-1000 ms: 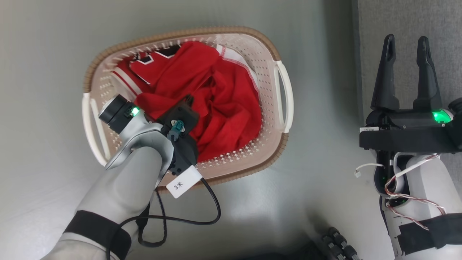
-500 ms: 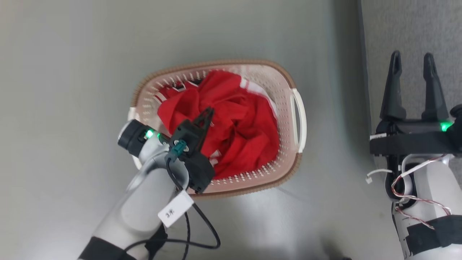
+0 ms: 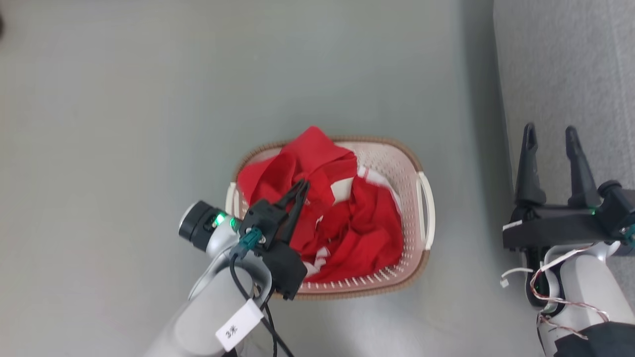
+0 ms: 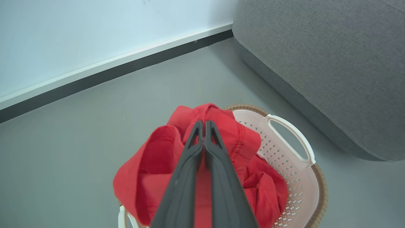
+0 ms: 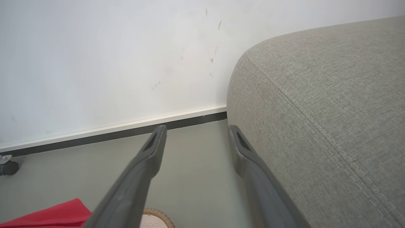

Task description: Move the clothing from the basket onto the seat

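Note:
The cream basket (image 3: 425, 218) with a brown rim stands on the grey floor, its handle (image 4: 292, 134) toward the sofa. Red clothing (image 3: 367, 233) with white trim fills it, and one fold (image 3: 307, 148) is pulled up above the rim. My left gripper (image 3: 301, 185) is shut on that raised red fabric (image 4: 240, 139), fingers (image 4: 190, 158) pressed together over it. My right gripper (image 3: 550, 133) stands open and empty at the sofa's edge, its fingers (image 5: 142, 171) spread above the floor. The grey seat (image 4: 332, 63) lies to the right of the basket.
A white wall with a dark baseboard (image 4: 110, 69) runs behind the basket. A small caster (image 5: 8, 166) sits by the wall at the left. The sofa's rounded corner (image 5: 253, 63) meets the wall. Open grey floor (image 3: 149, 124) lies left of the basket.
The head camera has risen, so the basket looks smaller and lower in view. My left gripper has lifted with a fold of red clothing, which now stands above the rim. The right gripper stays open.

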`<state>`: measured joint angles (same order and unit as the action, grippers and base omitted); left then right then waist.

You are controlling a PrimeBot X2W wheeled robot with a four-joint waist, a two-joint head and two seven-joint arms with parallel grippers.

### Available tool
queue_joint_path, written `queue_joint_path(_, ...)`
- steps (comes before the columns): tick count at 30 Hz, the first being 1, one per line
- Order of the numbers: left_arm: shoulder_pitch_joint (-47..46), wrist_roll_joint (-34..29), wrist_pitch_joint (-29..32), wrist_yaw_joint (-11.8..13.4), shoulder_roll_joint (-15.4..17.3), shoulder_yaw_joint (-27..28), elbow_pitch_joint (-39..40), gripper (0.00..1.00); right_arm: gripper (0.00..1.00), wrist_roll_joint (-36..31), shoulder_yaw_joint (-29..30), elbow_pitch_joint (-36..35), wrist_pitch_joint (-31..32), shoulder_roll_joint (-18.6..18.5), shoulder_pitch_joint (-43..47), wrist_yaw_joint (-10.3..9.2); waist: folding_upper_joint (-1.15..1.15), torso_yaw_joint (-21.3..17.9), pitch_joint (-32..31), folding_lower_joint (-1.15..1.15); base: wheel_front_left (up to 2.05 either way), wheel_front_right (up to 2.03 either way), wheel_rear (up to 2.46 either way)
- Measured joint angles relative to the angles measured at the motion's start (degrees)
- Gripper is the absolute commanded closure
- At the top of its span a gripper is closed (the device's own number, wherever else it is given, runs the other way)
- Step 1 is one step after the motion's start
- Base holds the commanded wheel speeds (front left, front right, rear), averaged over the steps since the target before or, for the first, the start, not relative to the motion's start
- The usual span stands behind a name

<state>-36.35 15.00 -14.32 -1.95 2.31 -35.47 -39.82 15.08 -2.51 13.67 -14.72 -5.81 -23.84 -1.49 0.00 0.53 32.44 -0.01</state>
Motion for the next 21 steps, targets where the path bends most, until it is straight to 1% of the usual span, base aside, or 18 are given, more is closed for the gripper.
queue_joint_path(5,3.3,0.2,0.0,0.0,0.0,1.3,2.0,1.00,0.00,0.0,0.0,1.6,0.0,0.4,1.6,0.24,0.00,1.0,-4.4,0.01,0.00,0.00,0.00)
queue_joint_path(8,5.5,1.6,0.0,0.5,0.0,2.0,3.6,1.00,0.00,0.0,-0.2,2.3,0.0,0.8,2.5,0.25,0.00,1.3,-7.0,0.00,0.00,0.00,0.00)
queue_joint_path(16,11.1,1.9,0.0,1.0,0.5,3.1,8.0,1.00,0.00,0.0,-1.0,3.8,0.0,1.4,6.0,0.47,0.00,1.3,-13.9,0.00,0.00,0.00,0.00)
queue_joint_path(17,11.7,1.9,0.0,1.0,0.6,3.2,8.6,0.99,0.00,0.0,-1.1,3.9,0.0,1.5,6.3,0.47,0.00,1.2,-14.7,0.00,0.00,0.00,0.00)
queue_joint_path(18,12.4,2.0,0.0,1.2,0.5,3.3,9.3,0.84,0.00,0.0,-1.1,3.9,0.0,1.6,6.7,0.47,0.00,1.1,-15.4,0.00,0.00,0.00,0.00)
queue_joint_path(20,13.4,2.1,0.0,1.5,0.6,3.6,10.4,0.50,0.00,0.0,-1.2,3.9,0.0,1.7,7.4,0.46,0.00,0.9,-16.9,0.00,0.00,0.00,0.00)
queue_joint_path(21,13.7,2.1,0.0,1.5,0.8,3.6,10.8,0.00,0.00,0.0,-1.3,3.9,0.0,1.8,7.7,0.46,0.00,0.8,-17.5,0.00,0.00,0.00,0.00)
